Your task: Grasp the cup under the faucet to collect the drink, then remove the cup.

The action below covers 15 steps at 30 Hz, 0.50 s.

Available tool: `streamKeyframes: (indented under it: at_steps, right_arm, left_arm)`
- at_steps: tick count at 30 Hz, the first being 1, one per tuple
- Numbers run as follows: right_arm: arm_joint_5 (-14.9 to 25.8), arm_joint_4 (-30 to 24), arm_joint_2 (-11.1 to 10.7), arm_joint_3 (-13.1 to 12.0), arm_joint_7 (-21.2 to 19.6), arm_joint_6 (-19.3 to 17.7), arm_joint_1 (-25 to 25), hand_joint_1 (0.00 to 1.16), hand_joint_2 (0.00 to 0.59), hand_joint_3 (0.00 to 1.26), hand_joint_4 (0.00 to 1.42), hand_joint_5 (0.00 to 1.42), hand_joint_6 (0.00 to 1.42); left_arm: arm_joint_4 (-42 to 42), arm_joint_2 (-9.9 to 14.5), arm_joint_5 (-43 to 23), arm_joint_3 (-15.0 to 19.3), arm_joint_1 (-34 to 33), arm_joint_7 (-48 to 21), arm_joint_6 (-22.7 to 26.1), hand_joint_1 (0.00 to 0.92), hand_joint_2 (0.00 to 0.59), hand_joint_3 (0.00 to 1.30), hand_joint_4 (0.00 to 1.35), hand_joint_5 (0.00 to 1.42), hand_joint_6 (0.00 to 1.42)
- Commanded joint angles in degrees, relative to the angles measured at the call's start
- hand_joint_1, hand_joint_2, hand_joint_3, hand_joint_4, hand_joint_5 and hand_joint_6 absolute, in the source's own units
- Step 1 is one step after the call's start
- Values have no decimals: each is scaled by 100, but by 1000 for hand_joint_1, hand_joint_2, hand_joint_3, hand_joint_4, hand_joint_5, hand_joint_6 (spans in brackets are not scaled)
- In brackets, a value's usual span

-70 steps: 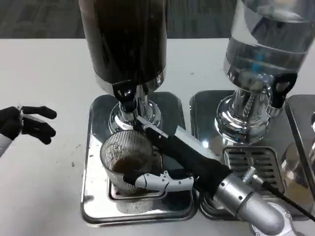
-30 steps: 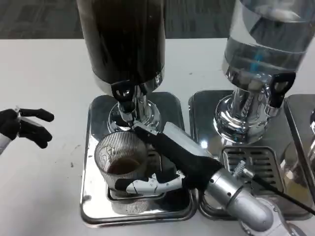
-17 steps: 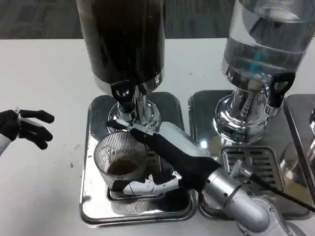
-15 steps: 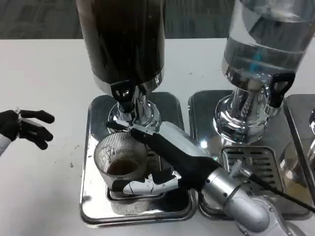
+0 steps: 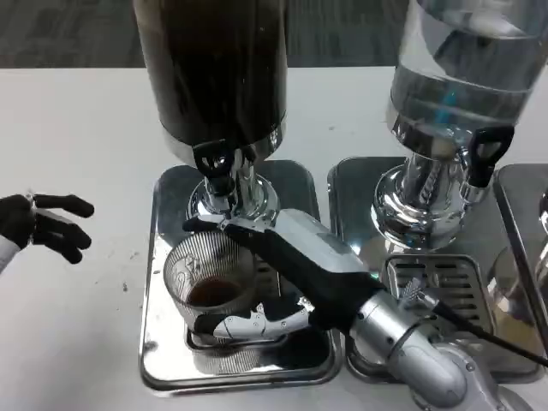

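Nearest the camera, the silver right forearm (image 5: 419,360) enters from the lower right corner and reaches leftward over the front half of the left drip tray (image 5: 167,360). The right hand (image 5: 282,282) is wrapped around the cup (image 5: 212,278), with white-and-black fingers (image 5: 248,324) curled across its near side and dark fingers along its far rim. The cup, a ribbed clear glass holding a shallow layer of dark drink, stands on the grate of the left drip tray, toward its front edge, directly below the black faucet (image 5: 214,164). Near the left edge of the white table (image 5: 77,325), the left hand (image 5: 38,224) holds nothing, its black fingers loosely spread and apart. Behind the cup rises the dark dispenser (image 5: 214,68) on its chrome base. To the right, on a second tray (image 5: 351,175), stands the clear dispenser (image 5: 462,68) with its own black tap (image 5: 488,154).
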Motion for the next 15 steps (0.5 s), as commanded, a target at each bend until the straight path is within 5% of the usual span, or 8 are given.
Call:
streamKeyframes:
  at_steps: [1, 15]
  right_arm:
    - [-90, -103, -31, 57, -91, 3, 65, 667, 178, 209, 223, 378, 440]
    - [-248, -327, -65, -6, -532, -3, 263, 713, 199, 315, 405, 554, 647]
  left_arm:
    - [-38, 46, -57, 51, 73, -40, 25, 0, 134, 526, 604, 666, 560]
    - [-38, 32, -67, 30, 53, -46, 42, 0, 136, 516, 597, 675, 560]
